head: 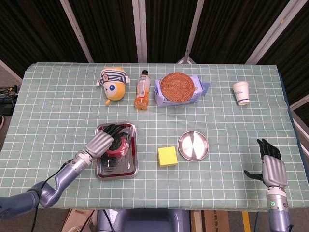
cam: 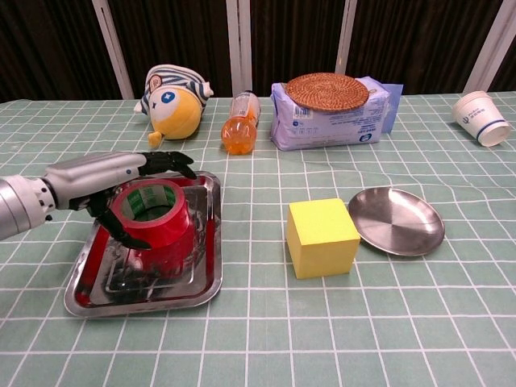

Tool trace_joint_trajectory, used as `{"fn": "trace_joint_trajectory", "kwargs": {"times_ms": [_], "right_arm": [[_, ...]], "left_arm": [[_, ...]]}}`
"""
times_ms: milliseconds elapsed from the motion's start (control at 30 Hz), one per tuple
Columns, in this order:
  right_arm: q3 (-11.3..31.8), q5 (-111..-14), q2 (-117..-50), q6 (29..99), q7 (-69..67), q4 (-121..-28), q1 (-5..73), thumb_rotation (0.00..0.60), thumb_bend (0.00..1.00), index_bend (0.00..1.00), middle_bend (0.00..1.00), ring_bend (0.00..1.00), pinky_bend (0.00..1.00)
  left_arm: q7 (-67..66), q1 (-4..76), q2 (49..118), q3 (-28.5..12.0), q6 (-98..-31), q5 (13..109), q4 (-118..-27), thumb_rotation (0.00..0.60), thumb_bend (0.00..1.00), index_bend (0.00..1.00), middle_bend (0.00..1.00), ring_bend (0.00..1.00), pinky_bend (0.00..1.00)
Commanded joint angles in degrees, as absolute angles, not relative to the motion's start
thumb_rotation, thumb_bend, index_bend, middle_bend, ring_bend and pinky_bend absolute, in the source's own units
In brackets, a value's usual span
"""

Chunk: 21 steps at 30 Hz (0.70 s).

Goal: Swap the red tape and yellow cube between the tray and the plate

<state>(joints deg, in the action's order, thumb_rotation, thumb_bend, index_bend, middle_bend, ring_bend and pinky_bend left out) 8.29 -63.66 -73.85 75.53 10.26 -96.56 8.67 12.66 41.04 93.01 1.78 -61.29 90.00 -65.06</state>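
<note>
- right hand (head: 272, 164) at table's 4 o'clock corner, fingers straight and apart, holding nothing
- left hand (cam: 113, 173) over tray (cam: 85, 278), fingers spread flat above red tape (cam: 153, 219), thumb alongside; contact unclear
- tape sits in tray
- yellow cube (cam: 322, 236) on cloth at plate's (cam: 401, 220) 8 o'clock, just beside it
</note>
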Motion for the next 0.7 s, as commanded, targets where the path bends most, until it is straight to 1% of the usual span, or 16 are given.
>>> {"fn": "trace_joint_trajectory", "kwargs": {"times_ms": [33,100,200,300,433,533,600,700], "right_arm": [[8.4,-63.7,-73.7,75.7,10.1,-96.5,8.6,0.600,0.01,0.00,0.00,0.00,0.00],[8.4,-63.9,-73.6,75.8,9.8,-96.6,8.5,0.600,0.01,0.00,0.00,0.00,0.00],[8.0,-64.8,-73.2,75.4,9.4,-96.3,8.6,0.600,0.01,0.00,0.00,0.00,0.00],[7.0,-67.9,-72.7,73.5,7.9,-95.0,9.6,0.600,0.01,0.00,0.00,0.00,0.00],[5.5,-75.9,-72.5,68.3,0.5,-92.2,12.9,0.600,0.01,0.00,0.00,0.00,0.00],[5.1,-80.7,-71.9,63.2,-3.6,-91.4,16.9,0.600,0.01,0.00,0.00,0.00,0.00],[5.4,-82.5,-71.8,60.1,-2.5,-91.8,19.8,0.600,0.01,0.00,0.00,0.00,0.00],[6.6,-82.4,-72.5,55.7,0.7,-94.3,24.0,0.600,0.01,0.00,0.00,0.00,0.00]], "left_arm": [[6.2,39.3,86.3,0.1,-64.8,88.7,-75.2,0.600,0.00,0.14,0.00,0.00,0.00],[3.4,37.2,83.9,-0.1,-69.0,89.3,-79.0,0.600,0.00,0.16,0.00,0.00,0.03],[-2.2,31.3,80.1,0.8,-78.6,90.4,-84.2,0.600,0.00,0.19,0.00,0.00,0.08],[-1.6,25.0,77.6,2.4,-85.3,88.9,-85.8,0.600,0.00,0.19,0.00,0.00,0.08],[2.1,19.7,76.0,3.3,-91.1,88.7,-84.0,0.600,0.00,0.19,0.00,0.00,0.09],[4.0,18.0,75.5,3.0,-94.5,90.2,-84.3,0.600,0.00,0.19,0.00,0.00,0.09],[2.7,17.0,75.4,3.5,-95.9,91.6,-83.9,0.600,0.00,0.19,0.00,0.00,0.09],[3.3,16.1,74.8,3.6,-96.5,92.5,-84.9,0.600,0.00,0.18,0.00,0.00,0.09]]}}
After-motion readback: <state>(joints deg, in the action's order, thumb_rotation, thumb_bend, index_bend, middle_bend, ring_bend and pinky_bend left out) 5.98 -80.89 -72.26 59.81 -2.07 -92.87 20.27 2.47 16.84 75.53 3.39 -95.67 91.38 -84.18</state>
